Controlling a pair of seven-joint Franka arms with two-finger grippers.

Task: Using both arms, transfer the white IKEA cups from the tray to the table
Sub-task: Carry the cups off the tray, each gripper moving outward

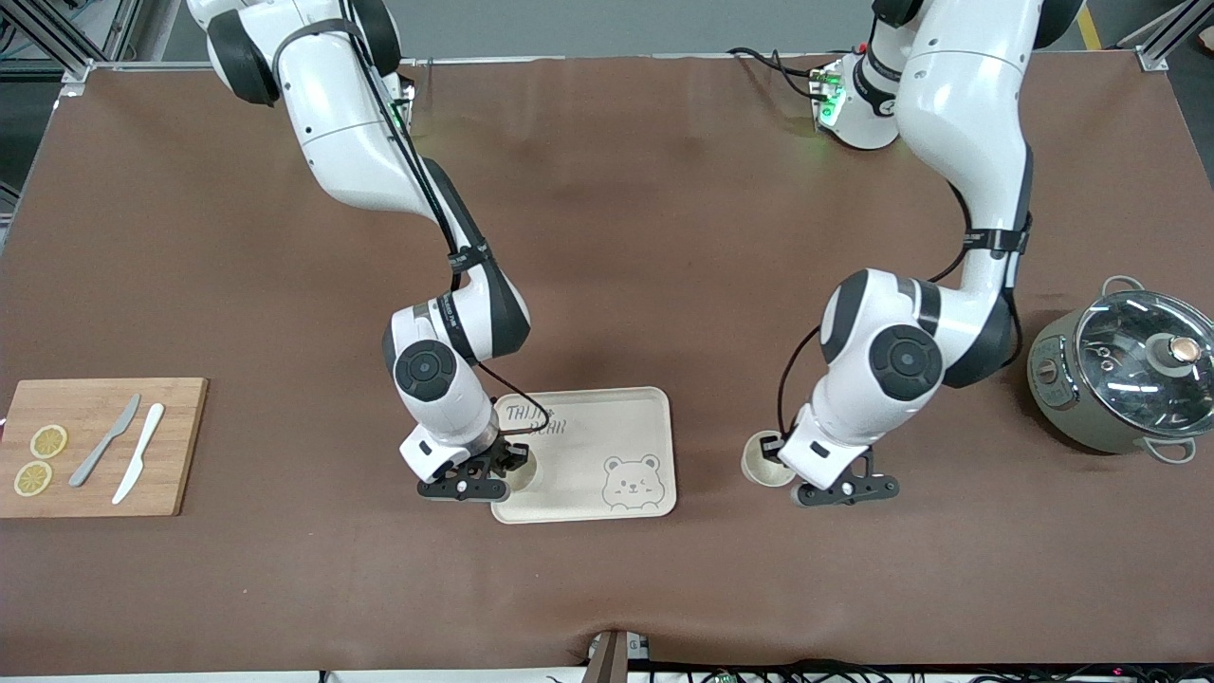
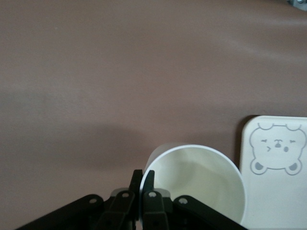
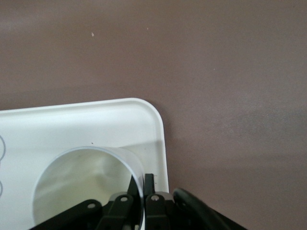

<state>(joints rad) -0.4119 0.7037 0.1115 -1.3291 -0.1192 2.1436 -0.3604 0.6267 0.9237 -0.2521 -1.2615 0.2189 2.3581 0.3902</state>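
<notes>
Two cups [image 1: 524, 467] [image 1: 763, 459], each pinched by one gripper [image 1: 501, 465] [image 1: 787, 465]

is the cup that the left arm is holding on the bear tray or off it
Off it. The cup, pinched at its rim by the left gripper, is beside the bear tray, over bare table.

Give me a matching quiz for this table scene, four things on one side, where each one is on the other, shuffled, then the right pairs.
Things:
1. cup in the right gripper
2. cup in the left gripper
3. lemon slices
4. pot

Places:
A. on the wooden cutting board
B. at the left arm's end of the table
C. over the brown table, beside the bear tray
D. over the bear tray's corner

Pairs: 1-D, 2-C, 3-A, 4-B
</notes>
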